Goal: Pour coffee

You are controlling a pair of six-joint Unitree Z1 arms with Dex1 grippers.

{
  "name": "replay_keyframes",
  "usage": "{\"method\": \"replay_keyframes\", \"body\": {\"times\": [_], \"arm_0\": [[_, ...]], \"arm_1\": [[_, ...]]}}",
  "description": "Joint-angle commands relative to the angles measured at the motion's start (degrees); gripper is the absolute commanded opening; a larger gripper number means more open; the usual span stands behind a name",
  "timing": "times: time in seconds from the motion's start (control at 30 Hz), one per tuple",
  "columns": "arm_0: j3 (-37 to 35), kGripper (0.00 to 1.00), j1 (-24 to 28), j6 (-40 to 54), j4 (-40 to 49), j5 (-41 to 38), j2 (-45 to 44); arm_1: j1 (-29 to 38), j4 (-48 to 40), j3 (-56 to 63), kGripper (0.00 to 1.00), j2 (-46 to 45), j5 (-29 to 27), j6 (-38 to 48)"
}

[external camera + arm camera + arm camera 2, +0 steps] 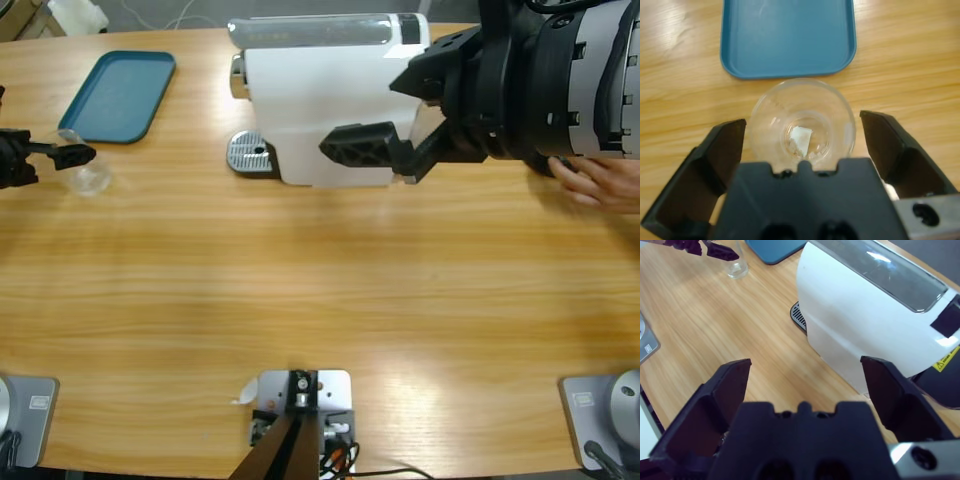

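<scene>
Glass (802,122) between open left jaws | blue tray (788,36) beyond

Clear glass cup (802,125) – matt wood table (320,300)

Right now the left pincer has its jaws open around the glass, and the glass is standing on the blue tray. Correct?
Not quite. The left pincer does have its jaws open on either side of the glass, but the glass stands on the wooden table, just off the blue tray. The left wrist view shows it.
</scene>
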Motion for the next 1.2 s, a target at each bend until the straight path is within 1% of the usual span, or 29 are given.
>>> {"method": "replay_keyframes", "body": {"times": [0.03,0.17,0.27,0.3,0.43,0.57,0.7,0.77,0.83,0.9,0.93,1.0,1.17,1.2], "arm_0": [[5.79,0.999,0.43,-0.87,-11.61,-1.68,6.08],[7.91,0.993,0.11,-1.34,-15.07,-0.96,6.89],[8.77,0.987,0.11,-2.01,-15.76,-0.54,7.01],[9.81,0.987,0.06,-2.61,-17.15,-0.54,7.52],[14.31,0.987,-0.57,-4.47,-27.15,-0.54,11.30],[15.98,0.987,-0.52,-5.09,-31.44,-0.54,13.50],[18.62,0.986,-0.98,-5.60,-37.78,-0.51,17.32],[19.57,0.969,-1.31,-5.77,-39.77,-0.49,17.90],[20.50,0.925,-1.45,-5.97,-41.16,-0.45,17.97],[21.47,0.859,-1.45,-6.04,-42.16,-0.45,17.79],[21.96,0.809,-1.41,-6.04,-42.58,-0.24,17.51],[23.05,0.643,-1.41,-6.04,-43.02,0.74,16.56],[23.87,0.578,-1.43,-6.04,-43.04,0.97,14.70],[23.84,0.501,-1.47,-6.04,-43.14,0.74,14.66]], "arm_1": [[0.61,-0.52,1.95,1.000,0.40,-1.01,0.92],[0.61,-0.63,2.07,1.000,0.40,-1.01,0.97],[0.61,-0.71,2.28,1.000,0.40,-1.01,1.13],[0.61,-0.79,2.30,1.000,0.40,-1.01,1.18],[0.61,-1.31,2.71,1.000,0.04,-0.84,1.18],[0.61,-1.37,2.83,1.000,0.08,-0.87,1.18],[0.61,-1.49,2.86,1.000,0.40,-0.94,1.48],[0.61,-1.49,3.06,1.000,0.34,-1.06,1.67],[0.61,-1.77,3.21,1.000,0.43,-1.10,1.79],[0.61,-2.24,3.36,1.000,0.71,-1.17,1.93],[0.61,-2.28,3.43,1.000,0.82,-1.19,1.97],[0.61,-2.38,3.65,1.000,0.78,-1.19,2.04],[0.61,-2.96,4.18,1.000,0.54,-1.10,2.32],[0.61,-2.96,4.27,1.000,0.40,-1.10,2.32]]}}
